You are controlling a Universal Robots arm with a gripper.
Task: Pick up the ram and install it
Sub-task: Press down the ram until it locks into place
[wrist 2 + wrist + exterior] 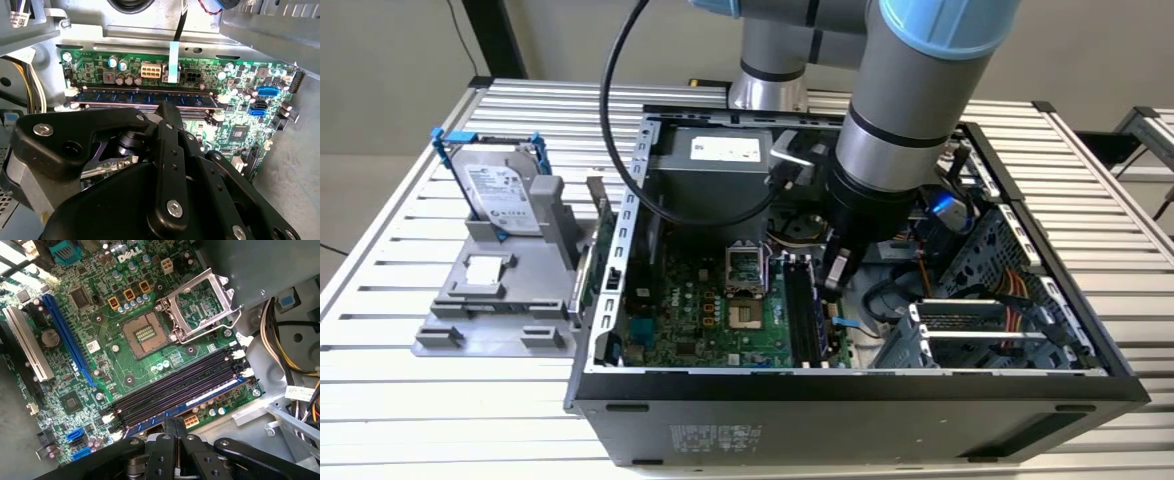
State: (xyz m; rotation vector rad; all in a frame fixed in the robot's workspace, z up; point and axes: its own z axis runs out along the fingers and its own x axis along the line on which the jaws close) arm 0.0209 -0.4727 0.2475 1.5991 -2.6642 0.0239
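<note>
Here, one ram [186,401] seated among four long black slots [170,386]; jaws together above it

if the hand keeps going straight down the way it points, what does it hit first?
Most likely the ram, already sitting in the slot just past the hand on the motherboard. How much gap remains between them is unclear.
</note>
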